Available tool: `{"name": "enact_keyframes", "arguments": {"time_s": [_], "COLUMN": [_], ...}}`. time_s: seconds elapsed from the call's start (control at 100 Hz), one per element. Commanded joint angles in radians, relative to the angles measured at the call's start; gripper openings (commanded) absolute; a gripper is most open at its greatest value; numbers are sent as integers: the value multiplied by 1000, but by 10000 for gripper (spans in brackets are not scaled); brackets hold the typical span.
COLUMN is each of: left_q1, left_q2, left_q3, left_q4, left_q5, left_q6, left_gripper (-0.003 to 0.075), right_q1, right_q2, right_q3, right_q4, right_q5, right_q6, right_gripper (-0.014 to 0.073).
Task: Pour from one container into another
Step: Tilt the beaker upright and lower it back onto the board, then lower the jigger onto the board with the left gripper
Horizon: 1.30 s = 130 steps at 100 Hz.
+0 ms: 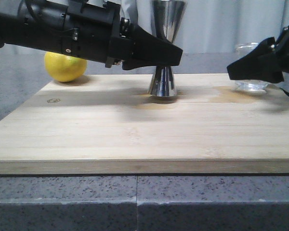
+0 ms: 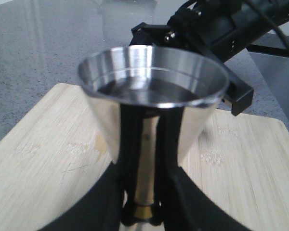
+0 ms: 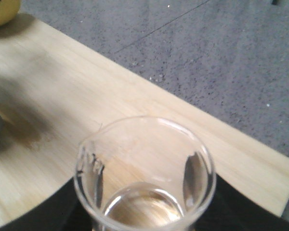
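The steel jigger (image 1: 163, 83) stands upright on the wooden board (image 1: 135, 139), near its far edge. My left gripper (image 1: 171, 56) reaches in from the left and is shut on the jigger's narrow gold-banded waist (image 2: 143, 210). The jigger's top cup (image 2: 154, 72) holds clear liquid. At the far right the clear glass beaker (image 1: 251, 86) is held just above the board. My right gripper (image 1: 242, 70) is shut on the beaker (image 3: 144, 168), one finger on each side of the glass. A little clear liquid lies in the beaker's bottom.
A yellow lemon (image 1: 65, 66) lies behind the board's far left corner, also seen as the lemon (image 3: 2, 10). Damp patches darken the board beside the jigger and the beaker. A grey speckled counter (image 1: 135, 202) surrounds the board. My right arm (image 2: 221, 29) sits to the right of the jigger.
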Motion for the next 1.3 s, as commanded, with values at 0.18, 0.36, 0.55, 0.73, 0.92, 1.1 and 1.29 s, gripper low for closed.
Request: {"name": "enact_keyframes", "arguments": {"time_s": [0.18, 0.36, 0.55, 0.73, 0.92, 1.1, 1.29], "left_q1": [-9, -9, -9, -9, -9, -9, -3], "left_q2": [-45, -45, -45, -45, -45, -45, -45], "left_q3": [-29, -29, -29, -29, -29, -29, -29], "left_q4": [-71, -71, -71, -71, -71, -71, -94], "left_q5": [74, 74, 74, 74, 74, 74, 85], "left_q6": [-8, -8, -8, -8, -8, -8, 19], "left_gripper": [102, 102, 102, 102, 102, 102, 102], "right_q1": [-7, -7, -7, -7, -7, -7, -7], "right_q2": [32, 32, 32, -4, -87, -179, -242], "right_q3": [-20, -20, -20, -20, -20, -20, -20], "right_q4": [53, 59, 59, 59, 59, 59, 59], "right_q5": [-125, -121, -117, -110, -110, -110, -101], "right_q6": [-60, -60, -60, -60, -50, -50, -50], "right_gripper": [321, 384, 540, 546, 546, 545, 545]}}
